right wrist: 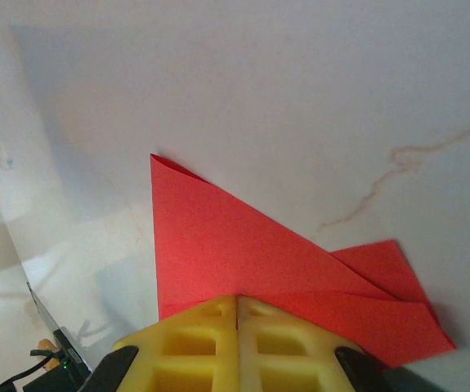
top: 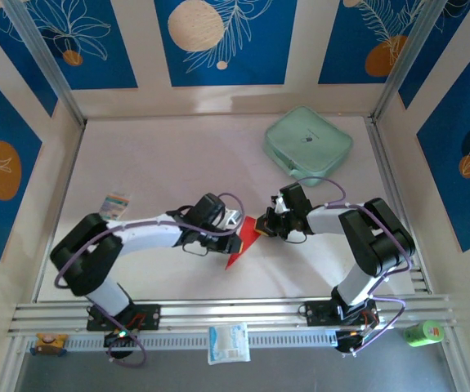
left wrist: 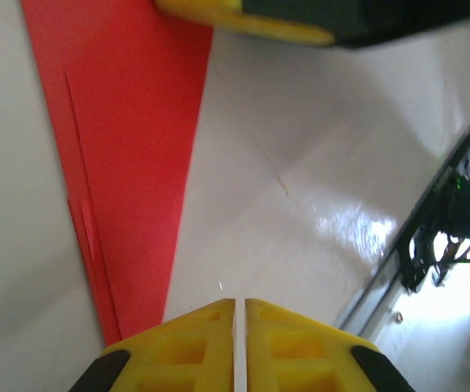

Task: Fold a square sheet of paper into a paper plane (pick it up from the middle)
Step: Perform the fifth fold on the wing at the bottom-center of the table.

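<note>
The red sheet of paper (top: 241,245) lies on the white table between both grippers, folded into a long pointed wedge with layered flaps (right wrist: 235,245). In the left wrist view it runs down the left side as a narrow red strip (left wrist: 128,163) with crease lines. My left gripper (top: 236,237) is beside its right edge, jaws all but shut (left wrist: 239,304), only a thin slit with bare table showing through it. My right gripper (top: 265,229) is shut, its tips (right wrist: 237,298) down on the wide end of the paper. I cannot tell whether paper is pinched there.
A mint-green zip case (top: 308,145) sits at the back right. A small printed packet (top: 115,203) lies at the left, by the left arm. The aluminium rail (top: 235,313) runs along the near edge, with a white packet (top: 229,343) and a green object (top: 423,332) beyond it.
</note>
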### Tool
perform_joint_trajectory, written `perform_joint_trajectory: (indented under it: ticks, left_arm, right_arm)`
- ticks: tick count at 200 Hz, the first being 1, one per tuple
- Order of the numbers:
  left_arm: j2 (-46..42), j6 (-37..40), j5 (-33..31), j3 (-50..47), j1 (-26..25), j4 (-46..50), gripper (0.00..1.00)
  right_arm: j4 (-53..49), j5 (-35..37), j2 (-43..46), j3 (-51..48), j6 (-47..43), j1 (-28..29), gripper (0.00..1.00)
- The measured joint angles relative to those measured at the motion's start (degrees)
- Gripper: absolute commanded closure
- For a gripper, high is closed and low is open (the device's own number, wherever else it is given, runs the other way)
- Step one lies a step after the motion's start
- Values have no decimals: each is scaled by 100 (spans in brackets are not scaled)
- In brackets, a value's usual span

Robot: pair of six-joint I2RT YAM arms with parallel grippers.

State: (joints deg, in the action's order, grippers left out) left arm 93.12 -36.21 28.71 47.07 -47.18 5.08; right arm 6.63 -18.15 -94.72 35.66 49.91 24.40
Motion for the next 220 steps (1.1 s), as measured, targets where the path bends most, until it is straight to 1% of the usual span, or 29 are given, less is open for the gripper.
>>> perform_joint_trajectory:
  ticks: [6,21,33,40,70,93,120,142,159,175,198,220]
  left_arm:
    - [136,-4,-13,68,11,9,87]
    - [413,-11,-85,164,15,79,91]
    - [557,-11,-166,160,15,190,98]
    - [614,-11,-203,140,15,240,100]
    - [597,-92,-83,-151,26,-192,100]
    - [535,-151,-2,-372,46,-553,100]
    - [518,-210,17,-428,46,-662,100]
    - [518,-245,17,-428,46,-664,100]
    - [507,-251,15,-437,46,-667,100]
    - [479,-258,15,-487,46,-706,100]
    - [472,-275,15,-507,46,-750,100]
    - [474,-275,15,-507,46,-754,100]
  right_arm:
    - [-2,0,0,2,-2,0,99]
    - [-7,-9,0,9,-24,0,98]
    - [-26,-7,0,26,-57,0,97]
    - [-42,-9,0,35,-85,-7,97]
    - [-205,-7,42,90,-229,-26,92]
    - [-330,15,302,105,-343,31,91]
    - [-267,83,516,162,-361,450,91]
    - [-103,160,516,96,-337,929,93]
    - [-11,254,439,-26,-297,1158,94]
    - [138,339,275,-234,-232,1106,95]
    - [367,24,151,-306,-166,896,95]
    - [393,-63,125,-304,-173,745,95]
